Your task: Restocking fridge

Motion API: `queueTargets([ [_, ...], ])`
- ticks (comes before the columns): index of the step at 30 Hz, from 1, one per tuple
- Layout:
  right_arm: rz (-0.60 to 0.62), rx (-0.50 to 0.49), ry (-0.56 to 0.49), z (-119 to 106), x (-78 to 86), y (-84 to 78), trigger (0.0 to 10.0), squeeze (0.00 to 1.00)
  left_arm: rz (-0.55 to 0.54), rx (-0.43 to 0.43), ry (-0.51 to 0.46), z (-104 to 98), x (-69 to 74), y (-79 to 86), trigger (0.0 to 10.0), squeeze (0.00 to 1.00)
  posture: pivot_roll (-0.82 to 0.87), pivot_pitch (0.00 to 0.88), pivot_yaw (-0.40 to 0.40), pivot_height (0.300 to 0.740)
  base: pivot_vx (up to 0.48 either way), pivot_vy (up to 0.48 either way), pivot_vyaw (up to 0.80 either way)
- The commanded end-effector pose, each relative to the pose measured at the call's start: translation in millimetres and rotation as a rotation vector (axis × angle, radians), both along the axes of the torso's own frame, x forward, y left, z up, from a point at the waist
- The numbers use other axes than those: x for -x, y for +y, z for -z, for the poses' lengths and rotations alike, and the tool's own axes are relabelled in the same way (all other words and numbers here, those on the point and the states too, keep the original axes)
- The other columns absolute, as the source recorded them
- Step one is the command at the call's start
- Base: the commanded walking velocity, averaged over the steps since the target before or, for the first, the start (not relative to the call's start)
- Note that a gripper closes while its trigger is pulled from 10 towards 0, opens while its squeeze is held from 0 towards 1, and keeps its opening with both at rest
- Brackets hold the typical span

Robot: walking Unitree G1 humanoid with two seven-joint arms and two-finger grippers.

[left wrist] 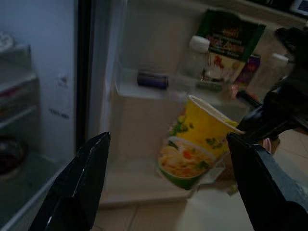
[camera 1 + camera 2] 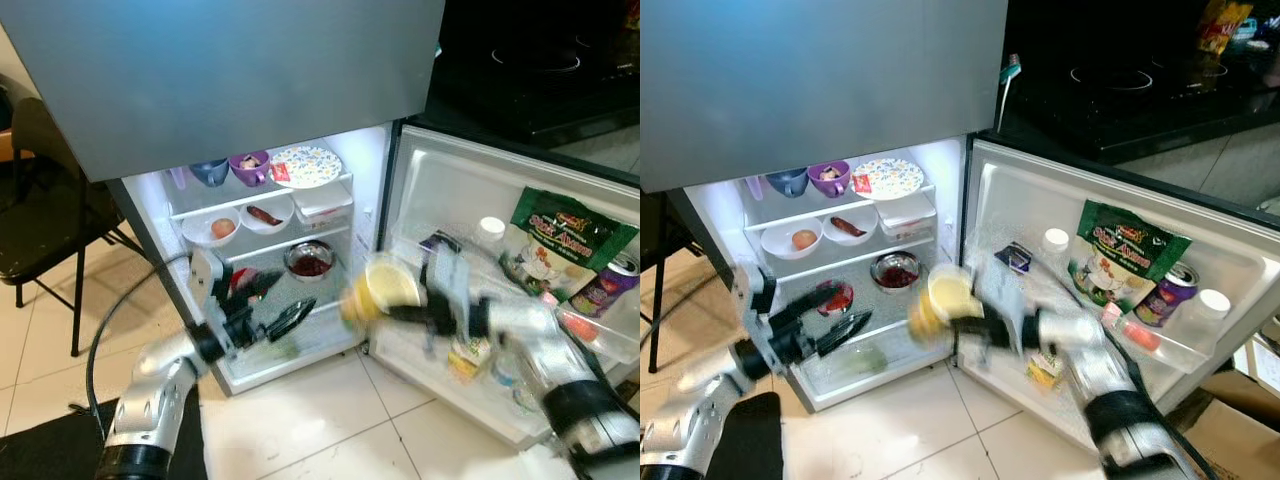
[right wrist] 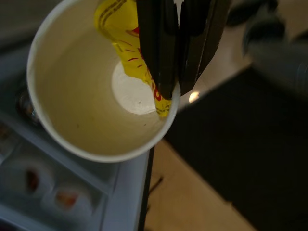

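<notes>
The small fridge (image 2: 375, 170) stands open with its inside lit. My right gripper (image 2: 403, 313) is shut on the rim of a yellow instant-noodle cup (image 2: 385, 290), held tilted in front of the fridge opening, between the shelves and the door. The right wrist view looks into the cup (image 3: 82, 101), with a yellow sachet (image 3: 118, 29) inside and the fingers (image 3: 161, 53) pinching its edge. My left gripper (image 2: 285, 300) hangs open before the bottom shelf, apart from the cup (image 1: 197, 142).
Shelves hold mugs, a patterned plate (image 2: 305, 165), white bowls and a metal bowl (image 2: 309, 260). The door rack (image 2: 600, 345) carries a green bag (image 2: 565, 240), a can and bottles. A black chair (image 2: 40, 200) stands left, a dark mat (image 2: 40, 440) on the tiles.
</notes>
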State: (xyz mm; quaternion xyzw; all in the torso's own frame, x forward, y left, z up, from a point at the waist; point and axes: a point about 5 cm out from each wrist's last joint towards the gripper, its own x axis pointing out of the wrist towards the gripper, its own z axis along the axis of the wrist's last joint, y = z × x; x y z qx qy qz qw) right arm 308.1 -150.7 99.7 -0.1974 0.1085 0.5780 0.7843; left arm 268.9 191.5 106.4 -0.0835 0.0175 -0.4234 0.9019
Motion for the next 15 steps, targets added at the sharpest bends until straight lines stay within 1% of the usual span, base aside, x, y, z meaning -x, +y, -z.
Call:
queueTargets([
  [1,-0.035,0.051,-0.005,3.1,4.8,1.5,10.0,0.0,-0.02,-0.015,0.021,7.0,3.1,5.9,10.0,0.0,0.0,0.0,0.0,0.74,0.0,0.0,0.0],
  [3,-0.061,0.103,0.014,12.3,16.8,-0.6,10.0,0.0,-0.036,-0.004,0.042,14.2,6.0,9.9,10.0,0.0,0.0,0.0,-0.005,0.74,0.0,0.0,0.0],
  [4,-0.061,0.103,0.014,12.3,16.8,-0.6,10.0,0.0,-0.036,-0.004,0.042,14.2,6.0,9.9,10.0,0.0,0.0,0.0,-0.005,0.74,0.0,0.0,0.0],
  [5,-0.078,0.118,0.02,14.2,22.3,0.3,10.0,0.0,-0.035,0.002,0.048,16.6,7.0,9.8,10.0,0.0,0.0,0.0,-0.001,0.74,0.0,0.0,0.0],
  [6,-0.078,0.118,0.02,14.2,22.3,0.3,10.0,0.0,-0.035,0.002,0.048,16.6,7.0,9.8,10.0,0.0,0.0,0.0,-0.001,0.74,0.0,0.0,0.0],
  [7,-0.085,0.141,0.019,15.0,27.7,0.8,10.0,0.0,-0.022,0.002,0.053,18.9,8.1,8.0,10.0,0.0,0.0,0.0,0.0,0.74,0.0,0.0,0.0],
  [8,-0.085,0.141,0.019,15.0,27.7,0.8,10.0,0.0,-0.022,0.002,0.053,18.9,8.1,8.0,10.0,0.0,0.0,0.0,0.0,0.74,0.0,0.0,0.0],
  [9,-0.084,0.164,0.017,15.6,30.7,0.8,10.0,0.0,-0.009,0.004,0.054,20.1,8.6,6.1,10.0,0.0,-0.01,0.0,0.003,0.74,0.247,0.0,0.0],
  [11,-0.084,0.164,0.017,15.6,30.7,0.8,10.0,0.0,-0.009,0.004,0.054,20.1,8.6,6.1,10.0,0.0,-0.01,0.0,0.003,0.74,0.247,0.0,0.0],
  [13,-0.077,0.189,0.012,14.2,34.8,1.0,10.0,0.0,0.012,0.009,0.047,19.7,6.6,1.3,10.0,0.0,-0.01,0.0,0.006,0.74,0.291,0.0,0.0],
  [15,-0.078,0.192,0.013,12.3,37.2,2.1,10.0,0.0,0.021,0.012,0.039,19.1,4.4,-1.1,10.0,0.0,-0.02,0.0,0.006,0.74,0.298,0.0,0.0],
])
